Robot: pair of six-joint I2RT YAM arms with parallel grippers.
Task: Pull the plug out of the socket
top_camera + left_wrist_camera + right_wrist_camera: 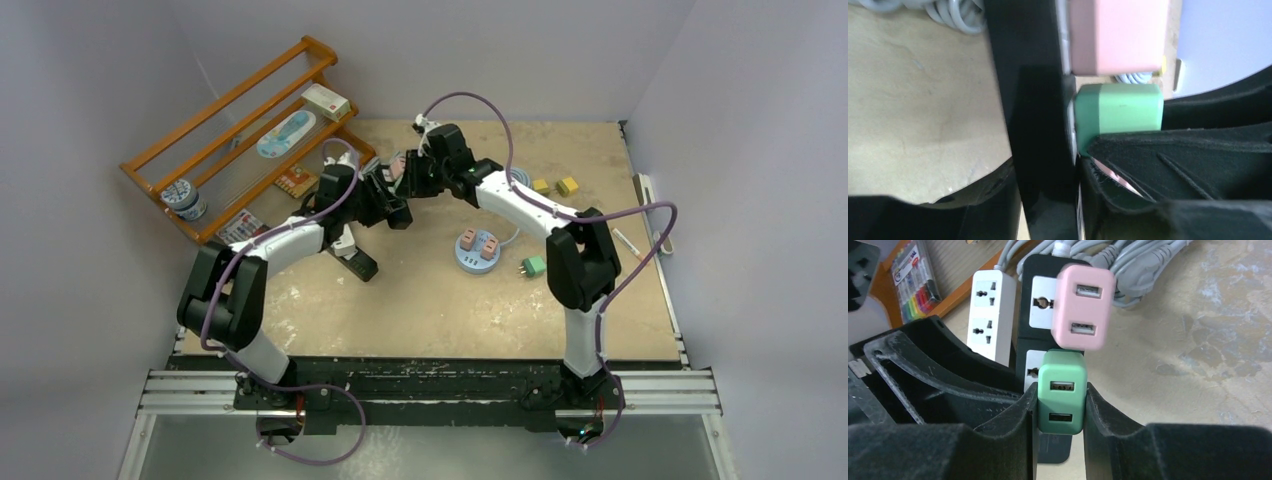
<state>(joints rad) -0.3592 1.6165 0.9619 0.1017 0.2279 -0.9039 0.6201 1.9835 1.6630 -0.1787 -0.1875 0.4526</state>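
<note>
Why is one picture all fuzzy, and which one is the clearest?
Left wrist view: fuzzy, the camera seems too close, so the green plug and pink plug have soft edges. Right wrist view: clearest, the plugs' little slots show sharply. Top view: evenly lit, but everything is small.

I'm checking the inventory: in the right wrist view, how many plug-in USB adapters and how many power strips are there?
USB adapters: 2 (pink adapter, green adapter)
Power strips: 2 (black strip, white strip)
Total: 4
</note>
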